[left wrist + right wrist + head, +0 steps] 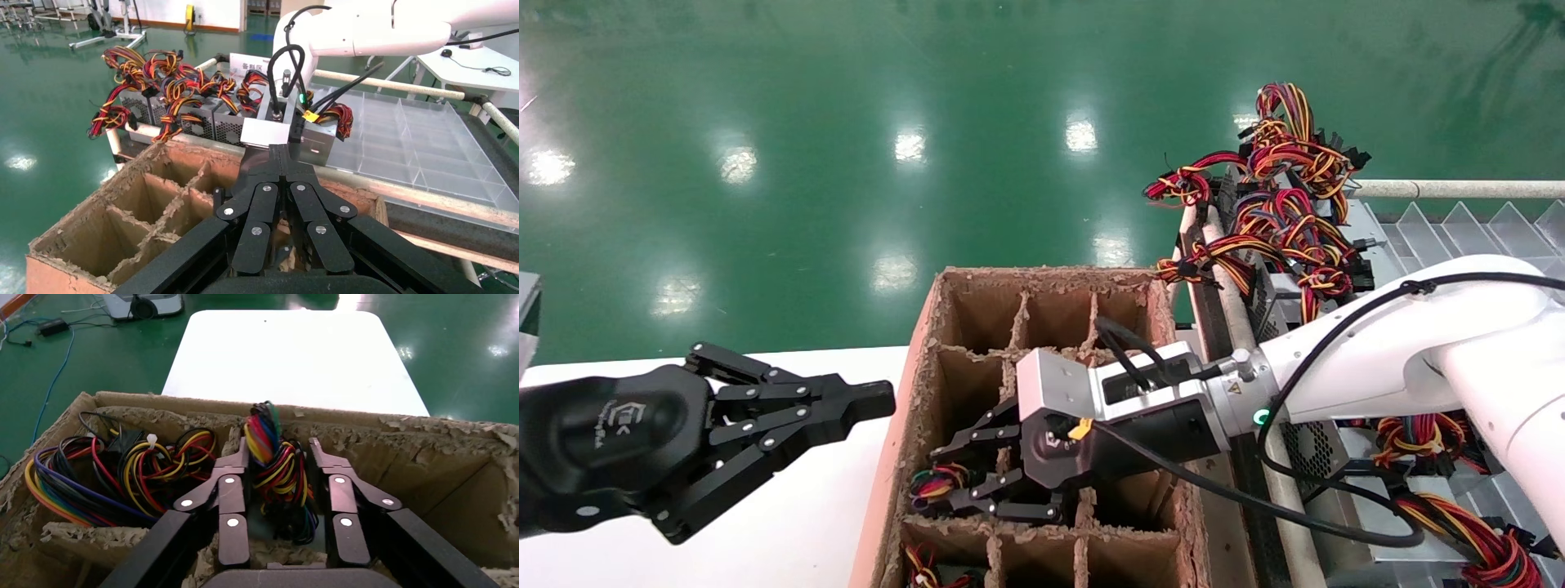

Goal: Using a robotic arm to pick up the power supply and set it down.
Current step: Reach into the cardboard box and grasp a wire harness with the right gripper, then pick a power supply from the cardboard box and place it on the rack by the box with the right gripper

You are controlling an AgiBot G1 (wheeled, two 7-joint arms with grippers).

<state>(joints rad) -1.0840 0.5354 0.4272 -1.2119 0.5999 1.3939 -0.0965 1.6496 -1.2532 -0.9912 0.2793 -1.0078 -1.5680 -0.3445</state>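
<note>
While the right end effector point(977, 478) reaches down into a middle cell of the divided cardboard box point(911, 367), its two fingers point(231, 496) stand on both sides of a bundle of coloured wires point(278, 468). The jaws are spread and only near the bundle; I cannot see that they press it, but they are closing, so I judge it as a grasp under way. The power supply point(287, 530) itself sits deep in that cell, under its wires, and only a little of it shows between the fingers.

The neighbour cell holds another loose bundle of wires point(116, 471), close to one finger. The paper dividers point(1009, 359) are torn and soft. More power supplies point(202, 122) wait on the rack point(1230, 302) on the robot's right side, beside clear plastic trays point(422, 141).

The left end effector point(789, 416) hangs idle over the white worktop point(789, 523), with its fingers pressed together on nothing.

In my opinion the step in hand is a grasp. To do it well, the arm should move straight along the cell, so the fingers do not hook a wire or pull the divider. As it grasps, the metal body is a better hold than the wires, which may slip.
</note>
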